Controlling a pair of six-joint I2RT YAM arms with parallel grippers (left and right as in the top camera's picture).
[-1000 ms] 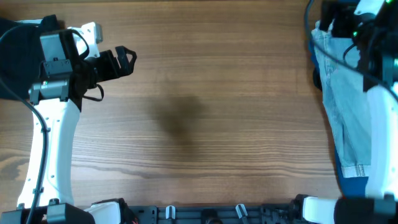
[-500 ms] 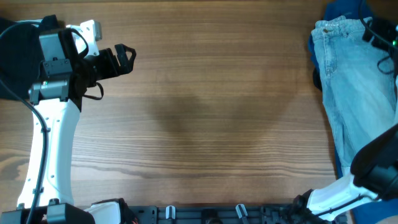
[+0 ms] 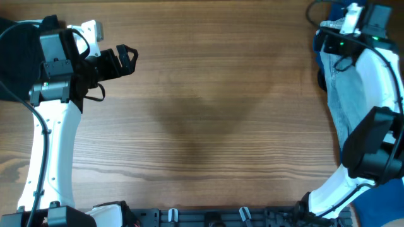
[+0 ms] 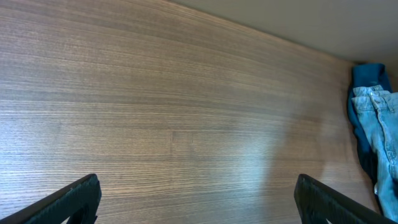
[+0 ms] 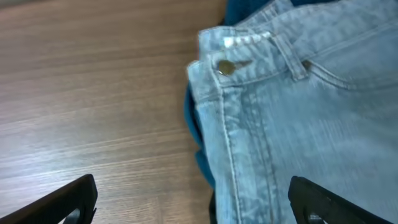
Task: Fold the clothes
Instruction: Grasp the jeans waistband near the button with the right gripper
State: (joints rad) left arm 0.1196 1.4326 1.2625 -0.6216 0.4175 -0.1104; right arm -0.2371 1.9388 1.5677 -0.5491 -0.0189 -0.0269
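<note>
The light-blue denim shorts (image 3: 349, 107) lie at the table's right edge, waist toward the far side. In the right wrist view the waistband corner with its metal button (image 5: 225, 66) and the denim (image 5: 298, 124) fill the right half. My right gripper (image 3: 328, 43) hovers over the waist's left edge, open wide and empty (image 5: 196, 205); one finger is over wood and the other over denim. My left gripper (image 3: 126, 60) is open and empty at the far left (image 4: 199, 202), well away from the shorts (image 4: 380, 130).
A dark blue cloth (image 5: 198, 127) lies under the shorts and sticks out at their left edge and far end (image 4: 368, 73). The wooden table (image 3: 208, 113) stretches between the two arms. The right arm's white links arch over the shorts.
The right arm swung off to the lower right, then came back, and its gripper now hovers over the waist of the shorts. The left arm has not moved.
</note>
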